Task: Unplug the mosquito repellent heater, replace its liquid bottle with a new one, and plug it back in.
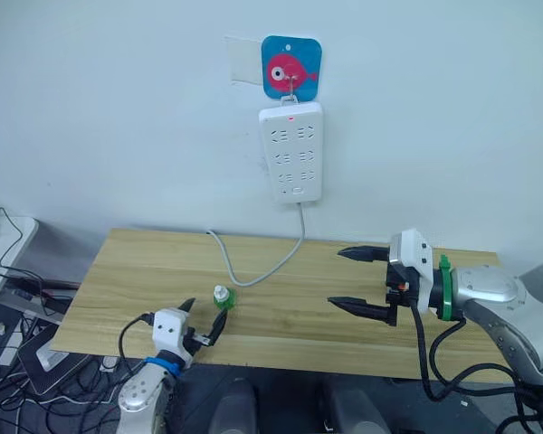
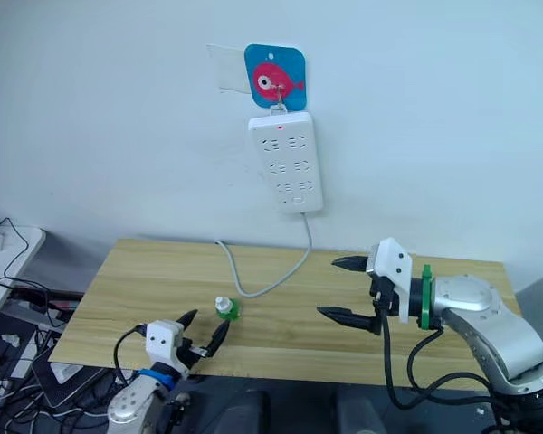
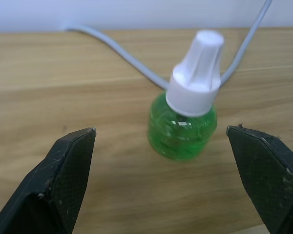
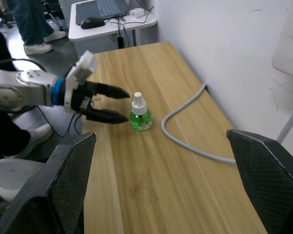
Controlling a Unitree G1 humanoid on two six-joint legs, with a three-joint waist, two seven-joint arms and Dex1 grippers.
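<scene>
A long light-wood table (image 1: pixel 281 307) stands against the wall. A small capped translucent green bottle (image 1: pixel 222 297) sits on it toward seven o'clock, near the front edge. A white multi-socket power strip (image 1: pixel 291 152) hangs on the wall at twelve o'clock, under a blue square hook plate (image 1: pixel 291 67); its grey cable (image 1: pixel 253 271) loops onto the table just behind the bottle.

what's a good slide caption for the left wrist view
Open left gripper lined up on the upright white-capped green bottle on the wooden table, grey cable behind it.
</scene>
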